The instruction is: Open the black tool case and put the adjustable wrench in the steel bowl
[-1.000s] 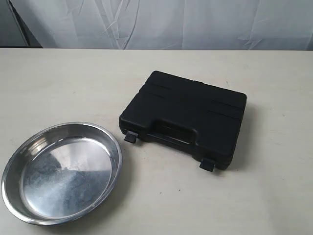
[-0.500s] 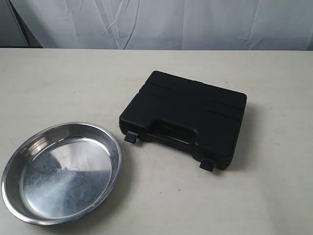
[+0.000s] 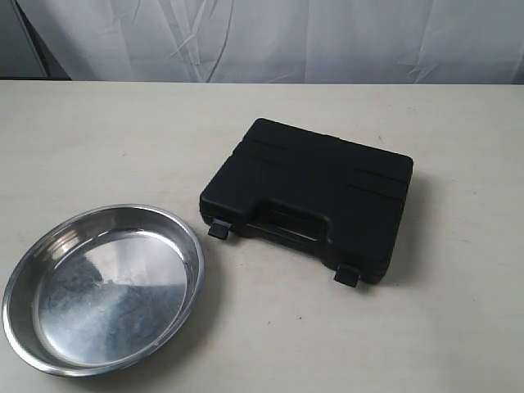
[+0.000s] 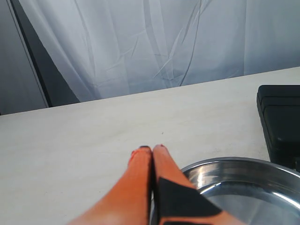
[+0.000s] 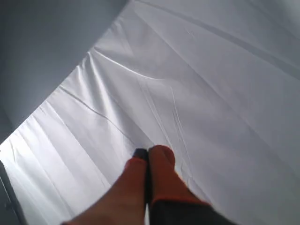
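The black tool case [image 3: 311, 196] lies closed on the table, handle slot and two latches facing the near edge. One corner of the case [image 4: 280, 122] shows in the left wrist view. The steel bowl [image 3: 102, 286] sits empty at the near left. My left gripper [image 4: 152, 150] is shut with nothing in it, hovering beside the steel bowl's rim [image 4: 234, 164]. My right gripper [image 5: 149, 154] is shut on nothing and points at the white curtain, away from the table. Neither gripper appears in the exterior view. The adjustable wrench is hidden.
A white curtain [image 3: 270, 41] hangs behind the beige table [image 3: 123, 139]. A dark vertical strip [image 4: 42, 61] stands beside the curtain in the left wrist view.
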Action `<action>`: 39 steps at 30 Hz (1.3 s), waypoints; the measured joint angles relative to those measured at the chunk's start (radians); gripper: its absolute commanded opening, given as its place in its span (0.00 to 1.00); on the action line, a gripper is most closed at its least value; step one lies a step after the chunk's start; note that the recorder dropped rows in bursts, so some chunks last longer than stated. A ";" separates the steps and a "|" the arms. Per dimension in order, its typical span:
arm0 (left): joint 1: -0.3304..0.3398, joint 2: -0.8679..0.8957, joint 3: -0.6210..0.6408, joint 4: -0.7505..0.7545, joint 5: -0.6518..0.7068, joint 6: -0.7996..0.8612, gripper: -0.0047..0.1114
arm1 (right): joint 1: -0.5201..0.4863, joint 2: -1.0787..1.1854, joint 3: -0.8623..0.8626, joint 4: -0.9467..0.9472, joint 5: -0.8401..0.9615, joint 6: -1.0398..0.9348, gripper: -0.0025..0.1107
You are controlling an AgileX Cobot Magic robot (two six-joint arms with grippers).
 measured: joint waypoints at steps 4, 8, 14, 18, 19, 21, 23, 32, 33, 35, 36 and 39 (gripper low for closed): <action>0.000 0.000 0.000 0.000 0.000 0.000 0.04 | 0.000 0.175 -0.146 -0.233 0.032 0.006 0.01; 0.000 0.000 0.000 0.000 0.000 0.000 0.04 | 0.004 0.573 -0.367 -0.427 0.336 -0.076 0.01; 0.000 0.000 0.000 0.000 0.000 0.000 0.04 | 0.139 1.097 -0.668 -0.303 0.789 -0.517 0.01; 0.000 0.000 0.000 0.000 0.000 0.000 0.04 | 0.278 1.381 -0.836 -0.249 0.978 -0.638 0.02; 0.000 0.000 0.000 0.000 0.000 0.000 0.04 | 0.311 1.443 -0.868 -0.249 1.008 -0.649 0.08; 0.000 0.000 0.000 0.000 0.000 0.000 0.04 | 0.396 1.580 -0.930 -0.290 1.055 -0.661 0.29; 0.000 0.000 0.000 0.000 0.000 0.000 0.04 | 0.470 1.680 -0.957 -0.361 1.070 -0.665 0.49; 0.000 0.000 0.000 0.000 0.000 0.000 0.04 | 0.613 1.809 -0.963 -0.387 1.016 -0.688 0.46; 0.000 0.000 0.000 0.000 0.000 0.000 0.04 | 0.622 1.812 -0.963 -0.376 1.004 -0.698 0.46; 0.000 0.000 0.000 0.000 0.000 0.000 0.04 | 0.642 1.824 -0.963 -0.361 0.964 -0.720 0.46; 0.000 0.000 0.000 0.000 0.000 0.000 0.04 | 0.646 1.830 -0.963 -0.353 0.952 -0.725 0.46; 0.000 0.000 0.000 0.000 0.000 0.000 0.04 | 0.645 1.879 -0.963 -0.361 0.929 -0.731 0.46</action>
